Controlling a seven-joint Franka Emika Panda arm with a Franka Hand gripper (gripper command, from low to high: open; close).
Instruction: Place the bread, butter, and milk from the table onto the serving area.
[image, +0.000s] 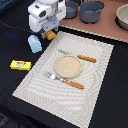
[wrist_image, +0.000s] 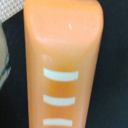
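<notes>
The bread (image: 51, 36) is a golden-orange loaf lying on the black table just off the far corner of the serving area (image: 95, 87), on the exterior view's left. My gripper (image: 49, 32) is down over it and hides most of it. In the wrist view the bread (wrist_image: 62, 60) fills the frame, its pale scored lines showing, and no fingers show, but the jaws are open. The pale-blue milk (image: 34, 43) stands just beside the gripper. The yellow butter (image: 20, 64) lies flat on the table, nearer the front.
A round tan plate (image: 67, 66) sits mid-placemat, with orange-handled cutlery (image: 86, 58) behind it and more (image: 75, 84) in front. A pinkish-brown board (image: 102, 25) at the back bears grey pots (image: 91, 11) and a bowl (image: 122, 17).
</notes>
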